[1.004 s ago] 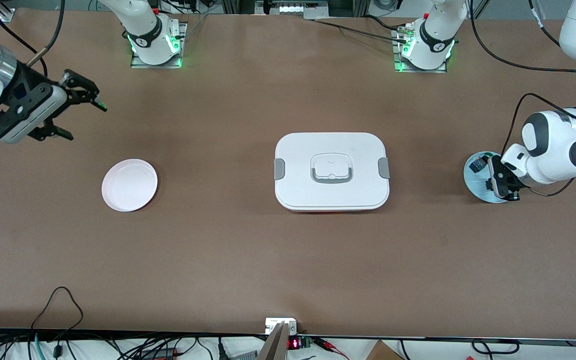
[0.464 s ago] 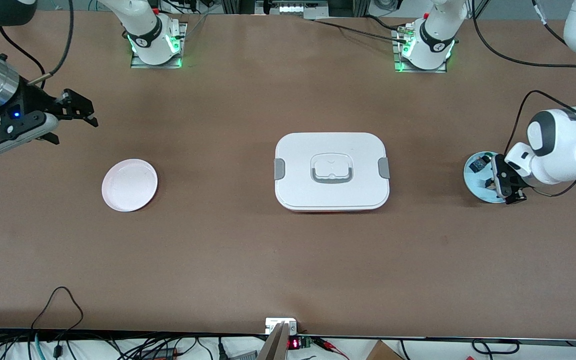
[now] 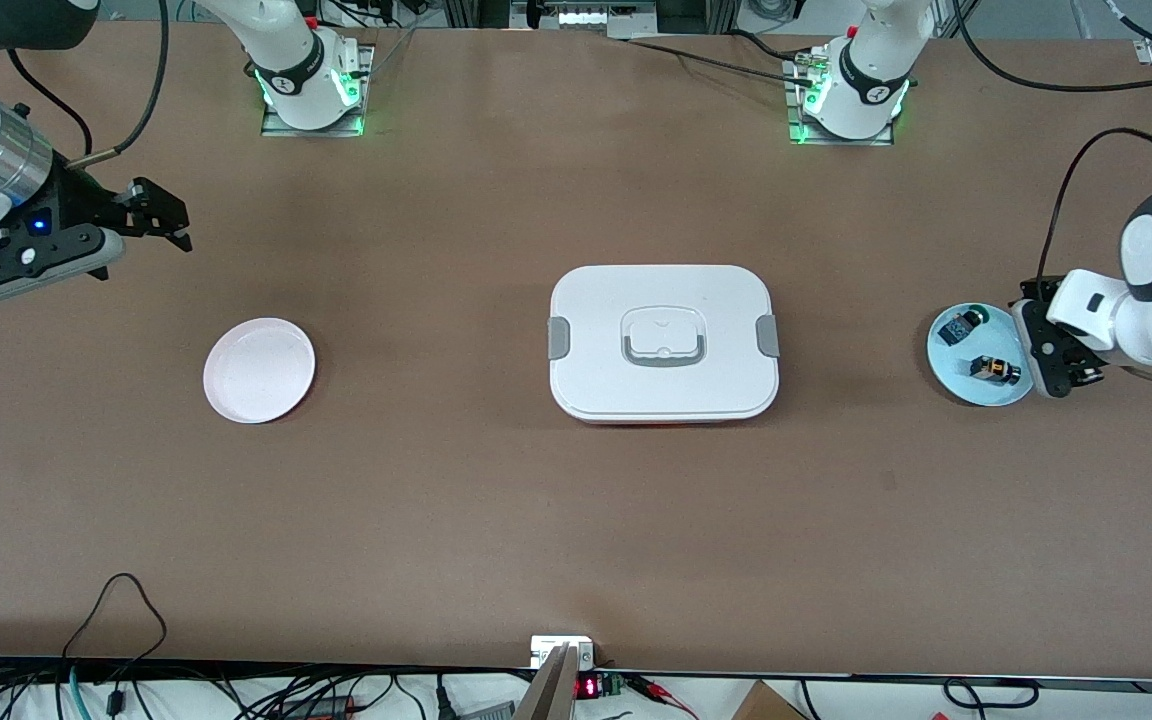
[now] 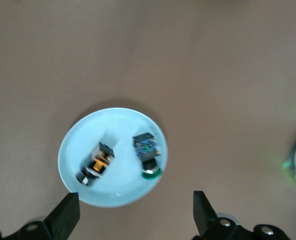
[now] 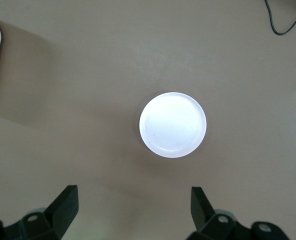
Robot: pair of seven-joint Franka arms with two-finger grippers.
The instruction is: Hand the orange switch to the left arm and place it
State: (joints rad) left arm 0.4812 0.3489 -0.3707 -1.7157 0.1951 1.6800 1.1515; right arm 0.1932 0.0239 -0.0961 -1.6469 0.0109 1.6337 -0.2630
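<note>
Orange switch now uncovered on blue plate; left hand withdrawn, spread; right hand spread.

Box mid-table blocks straight path between plates; bare table around.

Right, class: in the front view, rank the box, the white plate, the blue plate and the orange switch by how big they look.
Largest to smallest:
1. the box
2. the white plate and the blue plate, which look about alike; the left gripper hides the blue plate's edge, so no ranking between them
3. the orange switch
</note>
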